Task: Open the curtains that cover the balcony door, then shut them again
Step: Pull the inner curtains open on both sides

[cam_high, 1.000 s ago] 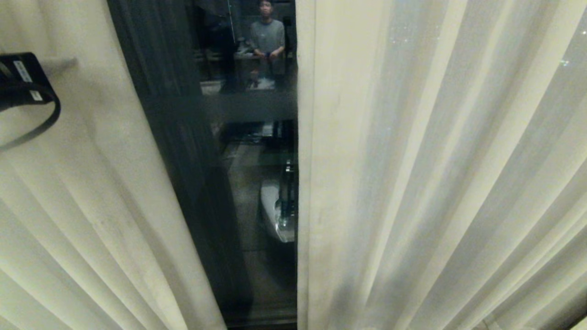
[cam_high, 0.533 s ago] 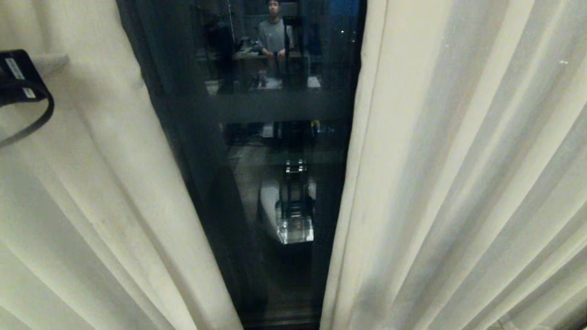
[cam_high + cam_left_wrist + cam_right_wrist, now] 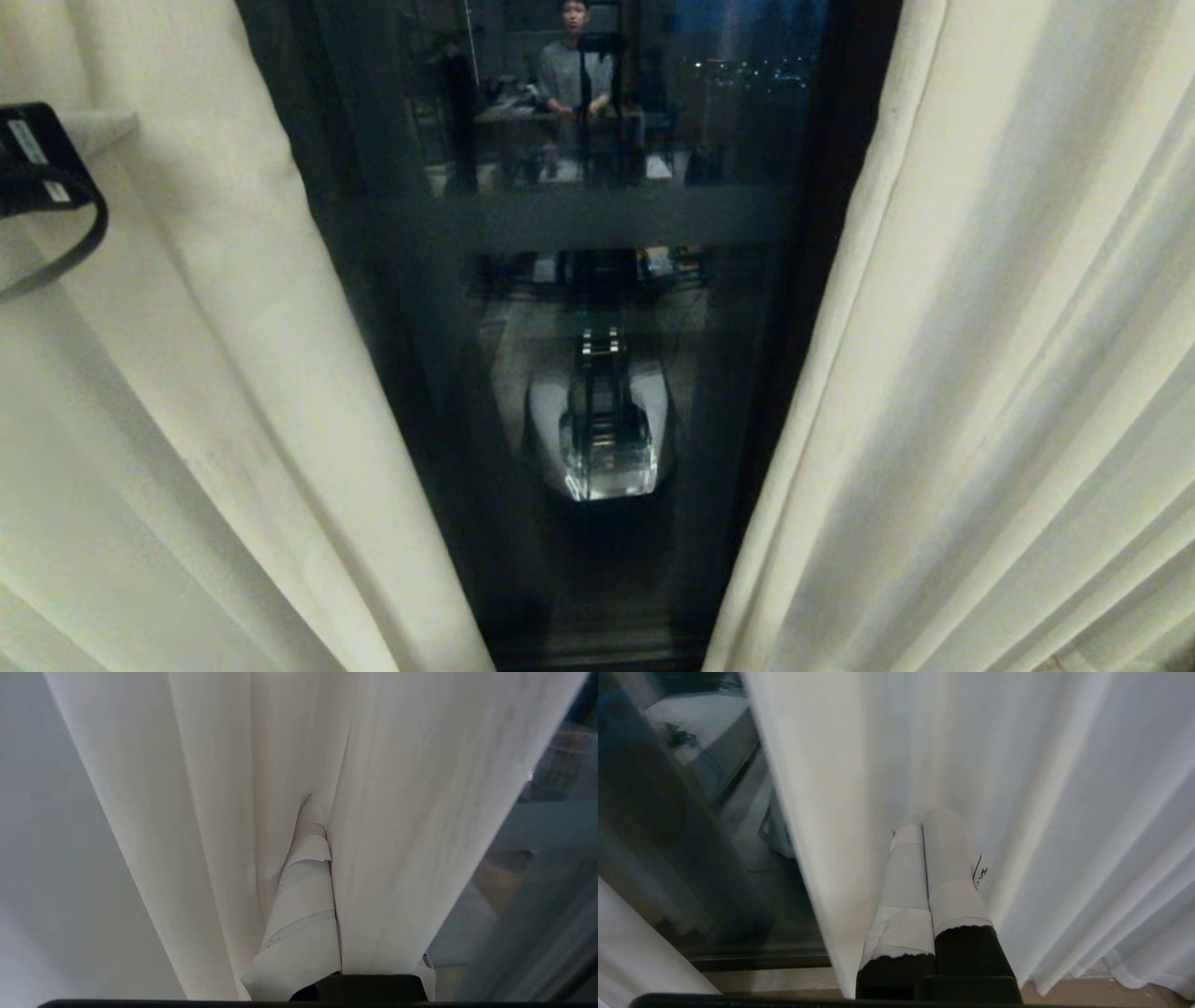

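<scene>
Pleated cream woven curtains parted; dark reflective balcony door, perhaps glass.

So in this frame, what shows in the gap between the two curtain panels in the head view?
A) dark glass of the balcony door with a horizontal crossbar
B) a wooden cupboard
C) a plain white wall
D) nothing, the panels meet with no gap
A: between the left curtain panel and the right curtain panel stands the balcony door, its dark reflective glass crossed by a horizontal crossbar.
</scene>
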### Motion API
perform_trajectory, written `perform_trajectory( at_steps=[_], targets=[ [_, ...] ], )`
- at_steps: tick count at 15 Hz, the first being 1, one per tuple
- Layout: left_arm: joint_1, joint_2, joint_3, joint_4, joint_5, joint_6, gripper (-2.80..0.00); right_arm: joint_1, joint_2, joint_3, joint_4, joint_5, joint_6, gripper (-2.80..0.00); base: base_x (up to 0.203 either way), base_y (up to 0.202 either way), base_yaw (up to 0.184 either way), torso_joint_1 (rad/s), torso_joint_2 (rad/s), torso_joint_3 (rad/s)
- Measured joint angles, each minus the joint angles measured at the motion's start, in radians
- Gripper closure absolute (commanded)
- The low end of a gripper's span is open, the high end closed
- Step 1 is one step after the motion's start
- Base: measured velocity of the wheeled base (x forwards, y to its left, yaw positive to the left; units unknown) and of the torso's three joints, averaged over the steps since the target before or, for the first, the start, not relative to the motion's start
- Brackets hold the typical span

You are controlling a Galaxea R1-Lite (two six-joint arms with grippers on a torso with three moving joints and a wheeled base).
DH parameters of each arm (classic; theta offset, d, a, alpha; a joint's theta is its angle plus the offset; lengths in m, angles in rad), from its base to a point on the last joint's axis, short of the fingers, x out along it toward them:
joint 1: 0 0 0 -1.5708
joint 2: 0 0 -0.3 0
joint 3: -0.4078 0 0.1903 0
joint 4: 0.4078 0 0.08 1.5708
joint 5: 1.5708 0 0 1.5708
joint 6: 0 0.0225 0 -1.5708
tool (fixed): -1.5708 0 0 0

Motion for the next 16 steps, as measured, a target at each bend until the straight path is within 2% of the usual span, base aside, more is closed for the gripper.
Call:
perform_trajectory(
  at_steps=[16],
  targets=[
    [0.000,-0.044,0.029,0.003,0.000,-0.001,0.00,0.000,0.000,0.000,0.000,0.000,0.000,0.00,0.000,0.191,0.000,0.002,0.00,0.001]
  ],
)
